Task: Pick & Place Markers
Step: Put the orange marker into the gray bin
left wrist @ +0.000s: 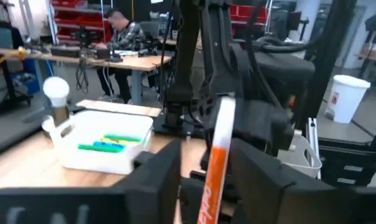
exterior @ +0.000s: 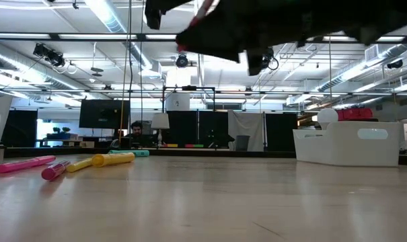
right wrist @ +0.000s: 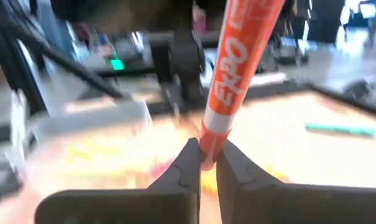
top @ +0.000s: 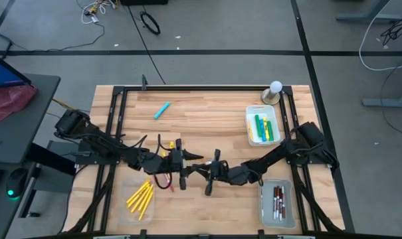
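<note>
An orange-and-white marker (right wrist: 237,62) hangs in the air between my two grippers above the table's near middle; it also shows in the left wrist view (left wrist: 217,155). My right gripper (top: 207,174) (right wrist: 207,155) is shut on its white end. My left gripper (top: 185,166) (left wrist: 206,186) is open, with one finger on either side of the marker's orange body. Several yellow markers (top: 141,198) lie at the near left. A light blue marker (top: 162,110) lies at the far left. My right gripper pinches the marker's narrow end (right wrist: 207,149), just past its white band, between its two fingertips. The fingers come level from the table's right and lie roughly along the marker. The marker is lifted clear of the table and points away toward my left gripper.
A white tray (top: 250,136) at the far right holds green and yellow markers. A clear tray (top: 290,216) at the near right holds white markers with dark or red caps. A bulb-like thing (top: 274,91) stands at the far right. Pink and yellow markers (exterior: 25,163) lie at the low view's left.
</note>
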You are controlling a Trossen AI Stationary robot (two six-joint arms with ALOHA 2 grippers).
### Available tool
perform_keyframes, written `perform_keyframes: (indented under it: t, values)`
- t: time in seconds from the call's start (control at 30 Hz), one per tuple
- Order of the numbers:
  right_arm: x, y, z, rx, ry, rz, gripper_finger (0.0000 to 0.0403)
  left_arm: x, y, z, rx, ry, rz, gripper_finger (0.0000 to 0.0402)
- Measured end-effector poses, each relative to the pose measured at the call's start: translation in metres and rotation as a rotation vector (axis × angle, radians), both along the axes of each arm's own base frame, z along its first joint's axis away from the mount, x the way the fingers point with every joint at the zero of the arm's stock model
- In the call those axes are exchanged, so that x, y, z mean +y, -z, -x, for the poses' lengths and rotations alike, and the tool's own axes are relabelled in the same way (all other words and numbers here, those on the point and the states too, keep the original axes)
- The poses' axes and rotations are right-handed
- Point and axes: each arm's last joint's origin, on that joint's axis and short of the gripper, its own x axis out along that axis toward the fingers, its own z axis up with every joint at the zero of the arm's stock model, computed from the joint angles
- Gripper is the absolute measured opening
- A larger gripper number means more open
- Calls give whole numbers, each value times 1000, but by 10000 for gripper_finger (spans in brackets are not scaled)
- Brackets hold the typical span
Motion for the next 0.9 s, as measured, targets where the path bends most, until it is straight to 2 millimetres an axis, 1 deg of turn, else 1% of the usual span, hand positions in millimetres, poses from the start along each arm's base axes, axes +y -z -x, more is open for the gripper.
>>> perform_keyframes:
  t: [0.07,0.13,0.2,0.27,0.4,0.5,0.63,0.7,0.77,0.9]
  values:
    - [4,-5,8,78,9,-12,16,0,-9,6,-7,5,-31,172]
    - [8,-11,20,175,9,-22,16,0,-16,12,4,-5,-52,196]
    - [12,-18,36,274,4,-45,16,0,-21,20,36,-23,-70,214]
    - [15,-29,57,379,-1,-62,16,0,-23,27,74,-42,-89,225]
    - [22,-65,101,636,-74,-60,16,-4,-17,36,168,-76,-105,232]
    - [24,-91,131,913,-157,45,16,-6,-10,39,220,-99,-103,230]
    - [17,-119,165,1311,-272,189,16,-6,0,37,259,-145,-99,222]
    - [14,-125,178,1462,-354,264,16,-7,3,35,262,-153,-98,218]
    - [13,-125,188,1568,-454,357,16,-8,7,33,274,-154,-97,215]
    - [17,-108,201,1663,-675,592,31,-9,13,30,289,-156,-103,211]
